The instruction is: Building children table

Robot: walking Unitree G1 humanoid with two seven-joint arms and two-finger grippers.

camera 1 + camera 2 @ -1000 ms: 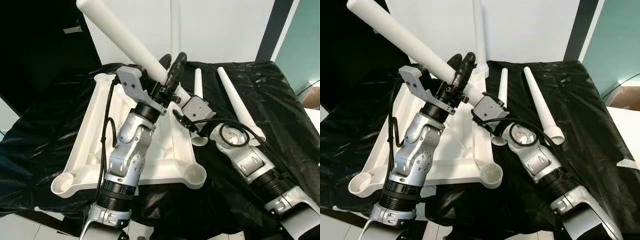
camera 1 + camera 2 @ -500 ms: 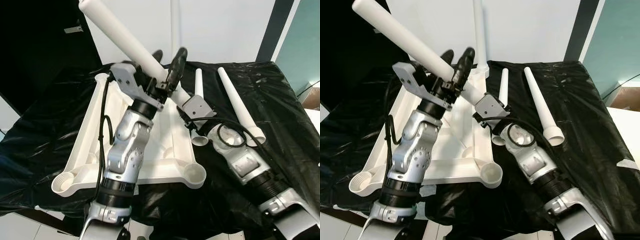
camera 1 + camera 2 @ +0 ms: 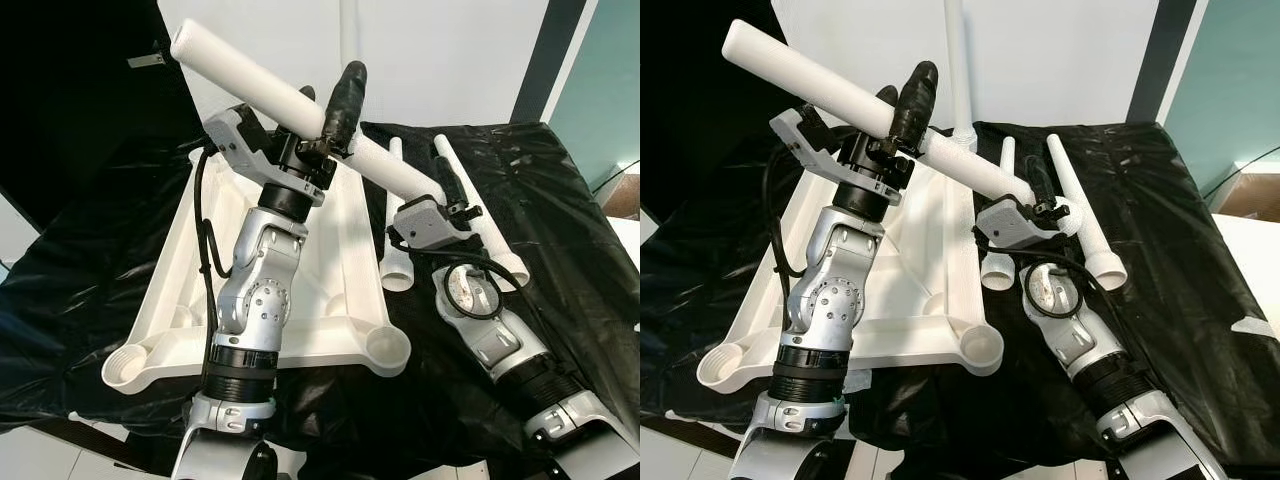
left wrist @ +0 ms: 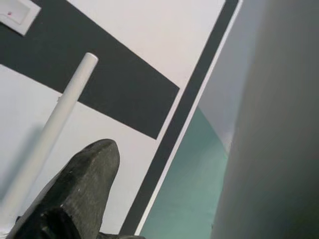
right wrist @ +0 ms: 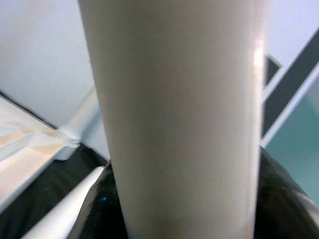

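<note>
- While gripped by the right arm only, held aloft and slanted over the upturned tabletop (image 3: 200, 290): 1 white leg (image 3: 250, 80).
- Left gripper (image 3: 322, 110) open around mid-shaft; right gripper (image 3: 1048, 205) closed on the lower end.
- 1 leg already upright at the far corner (image 3: 958, 60); 2 loose legs (image 3: 480, 215) lying beside.
- Next, likely: lower end steered into a corner socket (image 3: 388, 350), shaft tipped upright.

tabletop (image 3: 330, 300) left, loose legs (image 3: 480, 215) right
</note>
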